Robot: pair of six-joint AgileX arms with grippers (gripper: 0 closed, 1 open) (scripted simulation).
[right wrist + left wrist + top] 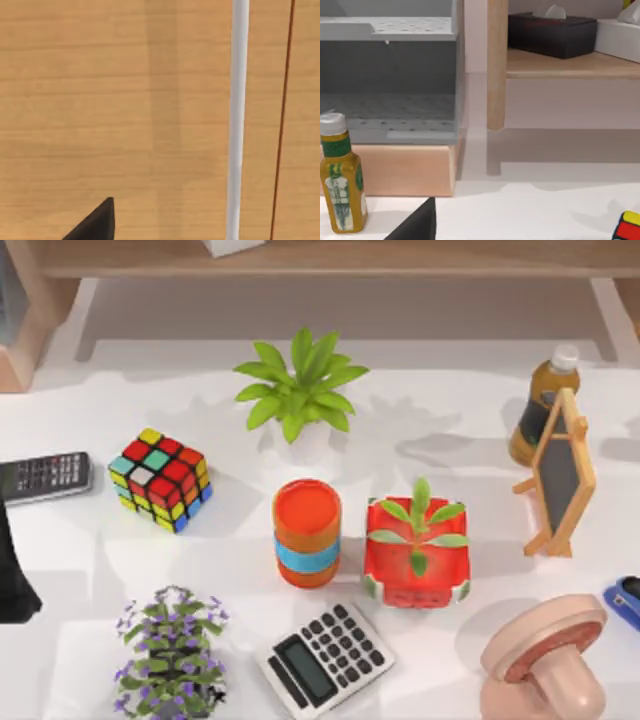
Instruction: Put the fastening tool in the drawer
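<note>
While the blue stapler (pixel 625 601) lies at the worktop's (pixel 240 540) right edge beside the pink mushroom-shaped object (pixel 545 660), the left arm (pixel 15 575) sits parked at the left edge; I cannot tell either hand's state.

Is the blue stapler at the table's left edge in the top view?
No, the blue stapler lies at the table's right edge, beside the pink mushroom-shaped object.

White table (pixel 450 430) beneath a wooden shelf (pixel 330 258) (pale, softly lit).
</note>
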